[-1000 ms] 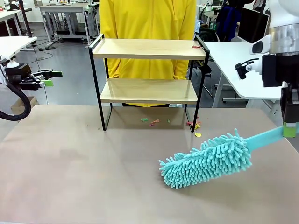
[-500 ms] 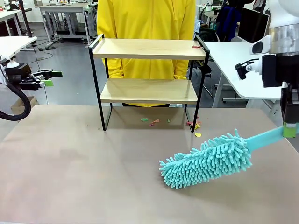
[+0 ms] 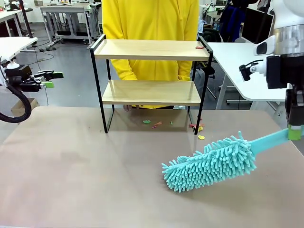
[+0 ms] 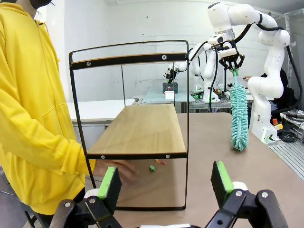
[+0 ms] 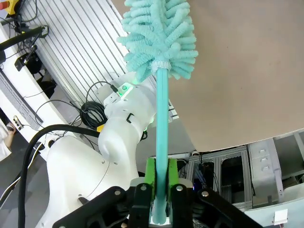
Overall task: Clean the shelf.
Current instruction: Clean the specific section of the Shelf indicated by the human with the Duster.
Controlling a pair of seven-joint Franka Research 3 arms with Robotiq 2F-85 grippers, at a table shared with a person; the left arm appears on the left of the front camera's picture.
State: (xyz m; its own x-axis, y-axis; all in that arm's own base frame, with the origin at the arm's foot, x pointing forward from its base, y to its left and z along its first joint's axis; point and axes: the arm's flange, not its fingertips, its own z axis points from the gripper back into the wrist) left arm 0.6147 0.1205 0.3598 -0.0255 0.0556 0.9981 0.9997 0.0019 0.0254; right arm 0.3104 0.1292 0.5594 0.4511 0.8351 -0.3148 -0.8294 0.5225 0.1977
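The shelf (image 3: pixel 151 50) stands at the table's far side, a black frame with two light wooden boards, and is seen end-on in the left wrist view as shelf (image 4: pixel 137 128). A red scrap (image 3: pixel 200 47) lies on its top board. My right gripper (image 3: pixel 295 134) is shut on the handle of a teal duster (image 3: pixel 211 163), whose fluffy head hangs just over the table at right; the duster (image 5: pixel 160 33) runs down from the right gripper (image 5: pixel 161 179). My left gripper (image 3: pixel 53 80) is open off the table's left edge, and the left gripper (image 4: pixel 164 183) holds nothing.
Small coloured scraps (image 3: pixel 156 123) lie on the table under the shelf and by its right leg (image 3: pixel 201 137). A person in a yellow hoodie (image 3: pixel 149 21) stands behind the shelf, one hand (image 4: pixel 124 171) low by the lower board. White tables (image 3: pixel 242 66) stand at right.
The person's hand has come down to the table's far edge behind the shelf's left side. Both arms and the duster have stayed put.
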